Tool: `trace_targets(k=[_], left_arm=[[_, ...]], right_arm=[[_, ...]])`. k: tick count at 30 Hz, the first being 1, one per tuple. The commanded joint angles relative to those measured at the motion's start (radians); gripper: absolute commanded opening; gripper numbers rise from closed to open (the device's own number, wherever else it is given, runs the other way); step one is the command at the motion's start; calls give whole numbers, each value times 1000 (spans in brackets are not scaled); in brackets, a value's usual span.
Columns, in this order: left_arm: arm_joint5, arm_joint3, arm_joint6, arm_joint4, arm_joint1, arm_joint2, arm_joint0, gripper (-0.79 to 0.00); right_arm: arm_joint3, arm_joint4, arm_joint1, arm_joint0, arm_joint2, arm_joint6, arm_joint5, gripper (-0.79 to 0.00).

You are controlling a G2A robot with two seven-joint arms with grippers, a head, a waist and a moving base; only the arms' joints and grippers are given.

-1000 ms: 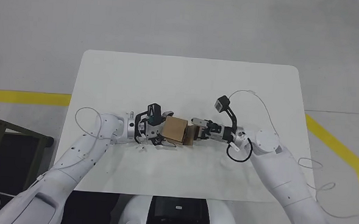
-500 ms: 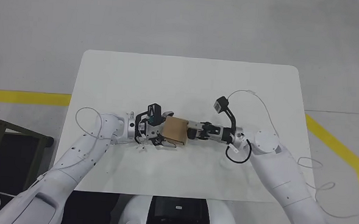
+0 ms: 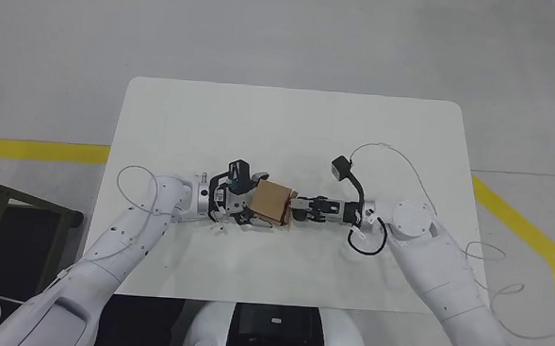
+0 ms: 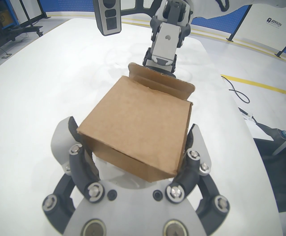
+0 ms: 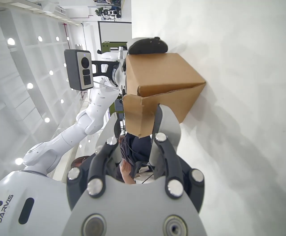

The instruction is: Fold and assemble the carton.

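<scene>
Left gripper (image 4: 131, 131) clamps the carton (image 3: 273, 201); its wrist view reveals pads (image 4: 72, 128) pressing both side walls, unclear from above. The carton sits mid-table (image 3: 355, 130), well apart from every edge. Right of the carton, the right gripper (image 5: 137, 118), narrowly parted, straddles the end flap (image 5: 134, 109).

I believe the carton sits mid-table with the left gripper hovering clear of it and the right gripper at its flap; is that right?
Not quite: the left gripper clamps the carton from both sides, as the left wrist view shows. The carton does sit in the middle of the table, with the right gripper at its flap.
</scene>
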Motion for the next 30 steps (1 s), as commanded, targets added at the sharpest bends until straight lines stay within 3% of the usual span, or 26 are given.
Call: trace_targets(k=[1, 10, 17, 30], left_arm=[[0, -1, -1, 2, 0, 0, -1, 0], [0, -1, 0, 3, 0, -1, 0, 0], [0, 0, -1, 4, 0, -1, 0, 0], [0, 0, -1, 5, 0, -3, 2, 0]], right_arm=[[-2, -5, 1, 0, 1, 4, 7, -582], [-11, -27, 5, -1, 3, 16, 21, -576], [-15, -63, 7, 0, -4, 12, 32, -683], [-30, -87, 6, 8, -15, 2, 44, -656]])
